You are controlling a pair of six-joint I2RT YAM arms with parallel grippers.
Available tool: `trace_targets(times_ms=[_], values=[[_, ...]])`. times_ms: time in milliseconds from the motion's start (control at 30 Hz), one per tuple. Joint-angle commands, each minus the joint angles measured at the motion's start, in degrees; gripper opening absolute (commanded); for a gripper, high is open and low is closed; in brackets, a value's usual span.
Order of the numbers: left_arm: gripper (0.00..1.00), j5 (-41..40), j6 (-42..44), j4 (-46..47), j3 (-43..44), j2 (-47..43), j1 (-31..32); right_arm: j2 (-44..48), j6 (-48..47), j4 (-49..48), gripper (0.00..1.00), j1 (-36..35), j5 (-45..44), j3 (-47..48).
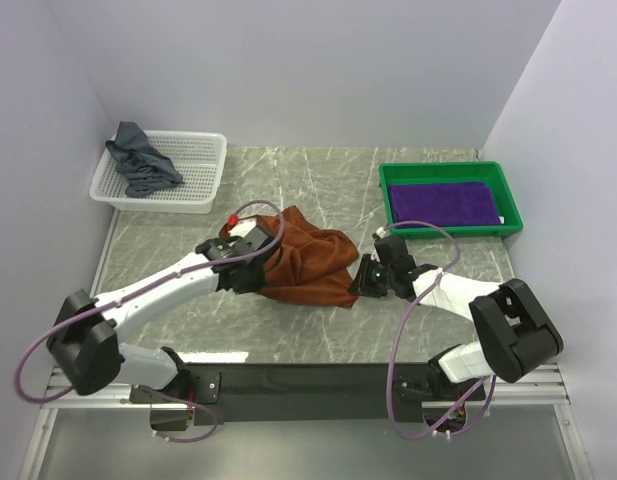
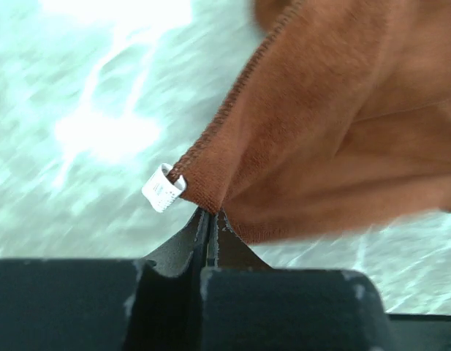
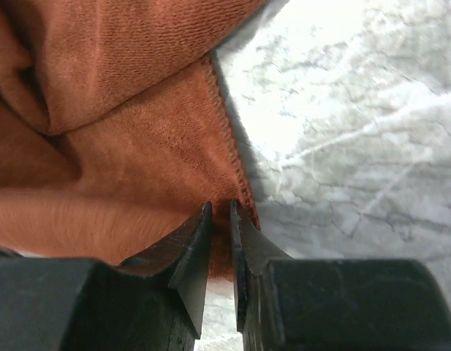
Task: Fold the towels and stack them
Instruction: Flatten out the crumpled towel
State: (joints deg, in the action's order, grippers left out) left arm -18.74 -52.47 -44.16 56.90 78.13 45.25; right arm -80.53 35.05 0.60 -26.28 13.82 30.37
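L gripper (image 2: 210, 216) clamps rust towel edge, R gripper (image 3: 221, 210) part open at its corner; basket (image 1: 156, 204), tray (image 1: 450, 230) well behind.

Rust towel (image 2: 335, 124): ran off the frame above and right of the left gripper (image 2: 210, 216).
Table (image 2: 79, 110): blurred beyond that gripper.

The top view is bright, even and sharp, lit softly from overhead; the towel (image 1: 308, 262) throws only a faint, short shadow on the tabletop (image 1: 318, 185), and the pale walls (image 1: 288, 60) are evenly lit. In the left wrist view the tabletop burns out to white patches toward the top left and is blurred, while the towel's hem and white tag (image 2: 164, 187) are fairly crisp; in the right wrist view the marble glares at top right, the weave is sharp, and the near black fingers (image 3: 188, 256) are dark and featureless.
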Motion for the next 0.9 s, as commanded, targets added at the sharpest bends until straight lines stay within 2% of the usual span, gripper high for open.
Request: trace_targets(times_ms=[0,100,133,200,267,333,400,567,700,867], values=[[0.02,-3.8,-4.4,-15.2,-1.6,-3.6,0.4,0.8,-1.6,8.4,0.25,-1.0,-5.0,-2.0],[0.18,-2.2,-4.6,-14.9,-5.2,-3.8,0.4,1.7,-1.8,10.8,0.26,-3.8,-6.3,-1.5],[0.27,0.9,-4.1,-14.1,-6.5,-3.3,0.7,2.8,-1.8,11.6,0.26,-4.9,-7.2,-1.2],[0.36,2.7,-4.1,-12.4,-6.9,-2.5,3.0,4.7,-1.2,14.9,0.28,-8.9,-11.1,0.0],[0.55,0.9,-5.1,-12.4,-5.4,-2.6,5.5,5.8,-0.4,18.1,0.31,-11.1,-13.7,1.4],[0.79,-0.9,-6.5,-10.4,-5.6,-5.1,5.9,7.7,0.0,19.3,0.34,-12.7,-17.3,1.9],[0.86,-0.9,-6.4,-8.2,-6.3,-6.9,5.7,10.8,0.5,19.4,0.34,-13.3,-18.1,1.9],[0.75,-2.5,-4.4,-0.8,-10.8,-5.9,2.6,14.5,0.6,18.9,0.35,-13.4,-18.8,1.7],[0.67,3.1,-0.1,10.7,-15.1,-5.5,-0.9,13.2,0.6,17.0,0.34,-13.3,-17.2,1.2],[0.61,6.9,2.2,15.8,-16.6,-3.2,-2.7,12.9,2.7,14.5,0.34,-13.2,-15.7,-0.7]])
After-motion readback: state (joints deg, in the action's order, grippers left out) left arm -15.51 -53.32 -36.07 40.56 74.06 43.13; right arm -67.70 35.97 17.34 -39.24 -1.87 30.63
